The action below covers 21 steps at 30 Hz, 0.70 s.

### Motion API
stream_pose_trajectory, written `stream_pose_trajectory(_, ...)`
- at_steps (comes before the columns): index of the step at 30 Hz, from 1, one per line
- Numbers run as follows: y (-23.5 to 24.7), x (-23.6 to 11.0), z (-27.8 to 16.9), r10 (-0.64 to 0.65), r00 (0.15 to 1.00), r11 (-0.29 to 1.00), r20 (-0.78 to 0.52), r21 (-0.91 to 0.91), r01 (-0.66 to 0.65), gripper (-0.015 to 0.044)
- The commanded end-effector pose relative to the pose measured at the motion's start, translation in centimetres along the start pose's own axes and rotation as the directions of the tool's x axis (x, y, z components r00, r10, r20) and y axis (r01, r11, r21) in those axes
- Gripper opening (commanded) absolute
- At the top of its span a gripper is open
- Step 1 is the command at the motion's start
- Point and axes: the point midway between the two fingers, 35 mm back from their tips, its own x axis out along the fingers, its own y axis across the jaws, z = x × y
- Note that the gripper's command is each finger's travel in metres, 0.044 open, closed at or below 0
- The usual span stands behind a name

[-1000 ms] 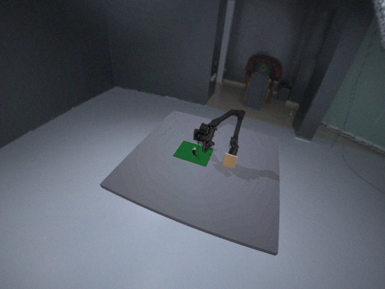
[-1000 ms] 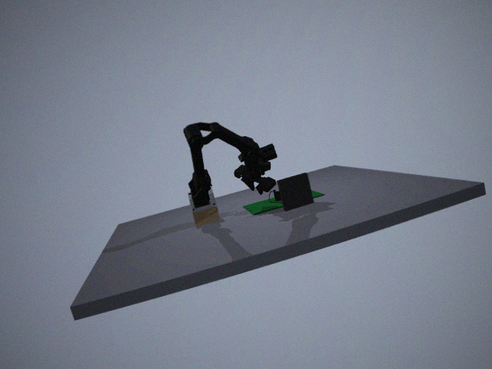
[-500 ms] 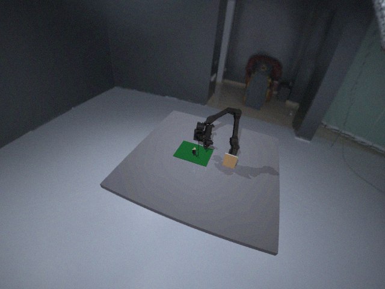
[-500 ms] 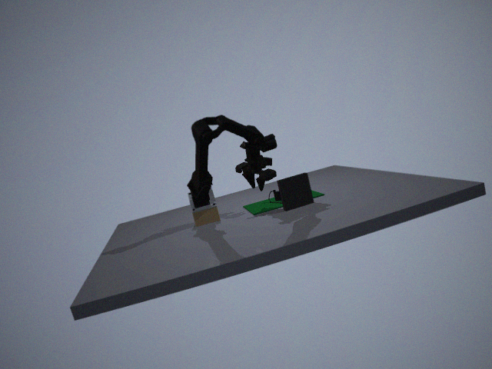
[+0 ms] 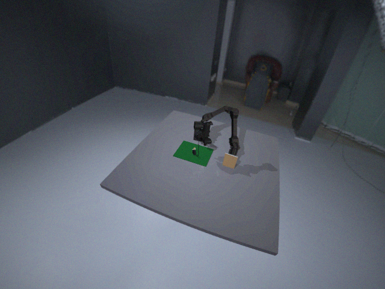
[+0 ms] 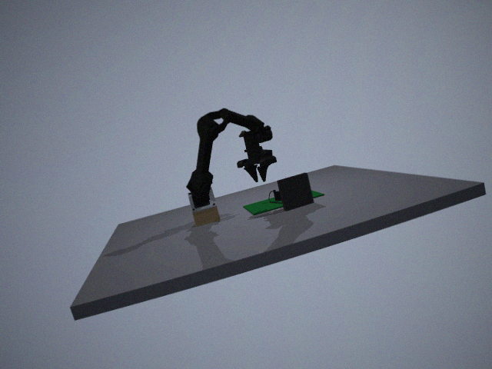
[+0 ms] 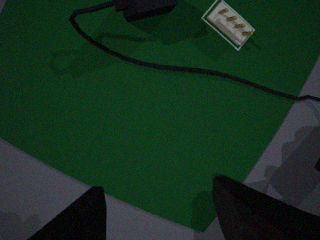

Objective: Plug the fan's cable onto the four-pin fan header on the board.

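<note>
The green board (image 5: 186, 150) (image 6: 256, 207) (image 7: 134, 134) lies flat on the grey table. The dark plug (image 5: 194, 152) (image 6: 276, 195) lies on the board beside the white four-pin header (image 7: 228, 23), apart from it. Its thin black cable (image 7: 167, 67) loops across the board and runs off to the right. The black fan (image 6: 294, 191) stands upright at the board's edge. My gripper (image 7: 159, 192) (image 5: 203, 143) (image 6: 257, 177) hangs above the board's near edge, well clear of the plug. It is open and holds nothing.
The arm's tan base block (image 5: 230, 161) (image 6: 205, 215) stands on the grey table slab (image 5: 202, 211) (image 6: 357, 206) beside the board. The slab's edges drop off all around. A dark room with a doorway lies behind.
</note>
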Motion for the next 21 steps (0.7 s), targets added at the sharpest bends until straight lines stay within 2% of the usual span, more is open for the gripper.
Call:
stream_pose_trajectory(1, 0.0, 0.0, 0.0, 0.0, 1.0, 1.0, 0.0, 0.0, 0.0, 0.0205)
stream_pose_trajectory(2, 0.0, 0.0, 0.0, 0.0, 1.0, 1.0, 0.0, 0.0, 0.0, 0.0205)
stream_pose_trajectory(6, -0.1, -0.1, 0.1, -0.006, 1.0, 1.0, -0.001, 0.02, 0.006, 0.031)
stream_pose_trajectory(11, -0.5, -1.9, 2.8, -0.011, 1.0, 0.916, -0.001, 0.401, 0.01, 0.044)
stream_pose_trajectory(15, -0.6, -3.4, 5.1, -0.015, 1.0, 0.712, -0.001, 0.702, 0.011, 0.044)
stream_pose_trajectory(21, -0.5, -5.4, 8.1, -0.03, 1.0, 0.257, -0.004, 0.966, 0.011, 0.044)
